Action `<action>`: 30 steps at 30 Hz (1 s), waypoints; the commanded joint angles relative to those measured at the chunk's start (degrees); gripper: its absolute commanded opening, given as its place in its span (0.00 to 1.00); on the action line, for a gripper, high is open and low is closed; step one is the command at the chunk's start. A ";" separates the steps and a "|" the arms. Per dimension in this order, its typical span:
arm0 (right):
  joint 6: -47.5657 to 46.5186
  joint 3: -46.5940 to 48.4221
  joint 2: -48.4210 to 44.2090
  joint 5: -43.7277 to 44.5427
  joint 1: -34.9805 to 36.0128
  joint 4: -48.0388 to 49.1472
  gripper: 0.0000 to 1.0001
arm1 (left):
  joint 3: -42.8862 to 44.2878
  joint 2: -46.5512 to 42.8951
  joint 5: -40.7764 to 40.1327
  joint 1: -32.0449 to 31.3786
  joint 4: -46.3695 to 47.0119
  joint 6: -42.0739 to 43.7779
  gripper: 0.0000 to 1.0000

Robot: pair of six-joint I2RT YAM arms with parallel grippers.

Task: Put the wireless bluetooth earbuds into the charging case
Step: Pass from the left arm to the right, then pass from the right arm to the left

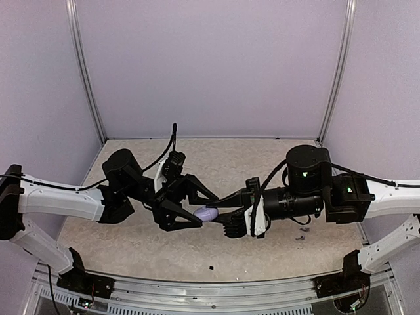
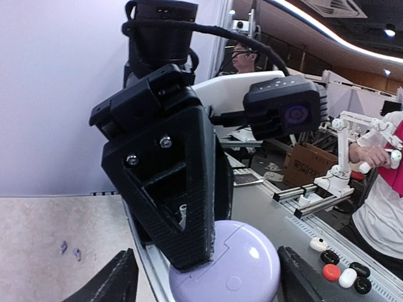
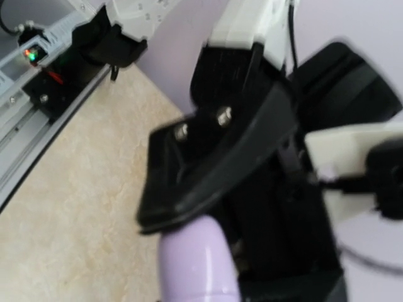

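The lilac charging case [image 1: 207, 213] hangs closed above the middle of the table, where the two grippers meet. My right gripper [image 1: 218, 214] is shut on it; one of its black fingers [image 2: 179, 189] presses on the case [image 2: 249, 267] in the left wrist view. My left gripper [image 2: 208, 280] stands open, its fingers either side of the case with a gap on the left. The right wrist view is blurred and shows the case [image 3: 196, 264] under a left gripper finger [image 3: 214, 157]. Two tiny lilac earbuds [image 2: 69, 250] lie on the table, seen as small specks [image 1: 302, 233] under the right arm.
The beige table [image 1: 131, 249] is walled in by pale lilac panels [image 1: 210, 65]. A metal rail [image 1: 210, 289] runs along the near edge. A small dark speck [image 1: 211, 268] lies near the front.
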 commanded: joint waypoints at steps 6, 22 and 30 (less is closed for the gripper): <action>13.59 5.39 2.45 9.14 -0.57 -11.09 0.05 | 2.68 -17.15 -32.36 1.15 -39.62 34.04 0.83; 27.23 13.63 8.23 7.97 -5.98 -24.42 0.03 | 5.57 -16.18 -46.17 -6.88 -55.17 44.97 0.61; 27.88 13.13 8.35 4.89 -6.25 -23.48 0.03 | 5.20 -13.53 -43.93 -9.32 -48.49 44.49 0.51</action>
